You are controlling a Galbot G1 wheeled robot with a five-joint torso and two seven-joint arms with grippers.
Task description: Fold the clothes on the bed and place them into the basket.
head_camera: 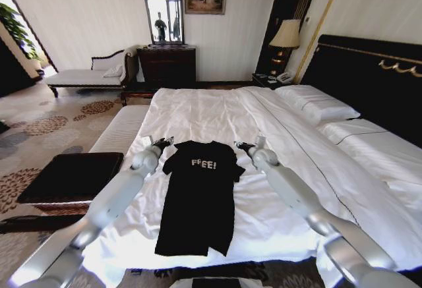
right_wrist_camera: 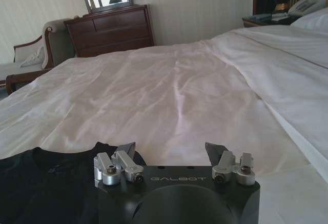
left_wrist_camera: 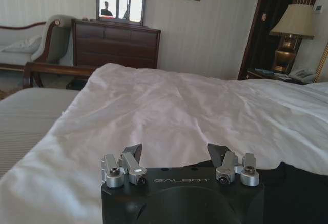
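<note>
The left claw [head_camera: 163,142] hovers low over the bed [head_camera: 217,113] just beside the T-shirt's [head_camera: 198,199] left shoulder, its fingers spread wide with nothing between them. In the left wrist view the left claw [left_wrist_camera: 176,154] shows the same wide gap, with white duvet ahead and a strip of black fabric [left_wrist_camera: 302,183] at one side. The right claw [head_camera: 245,145] sits at the opposite shoulder, just off the sleeve, also wide open and empty; in its own wrist view the right claw [right_wrist_camera: 170,152] has the dark shirt [right_wrist_camera: 46,178] lying flat beside it.

The black T-shirt lies spread out face up by the near edge of the bed, collar toward the far side, hem close to the near edge, white "FREE!" lettering [head_camera: 203,164] on the chest. The basket [head_camera: 72,177], with its flat black top, stands on the bench off the bed's left side.
</note>
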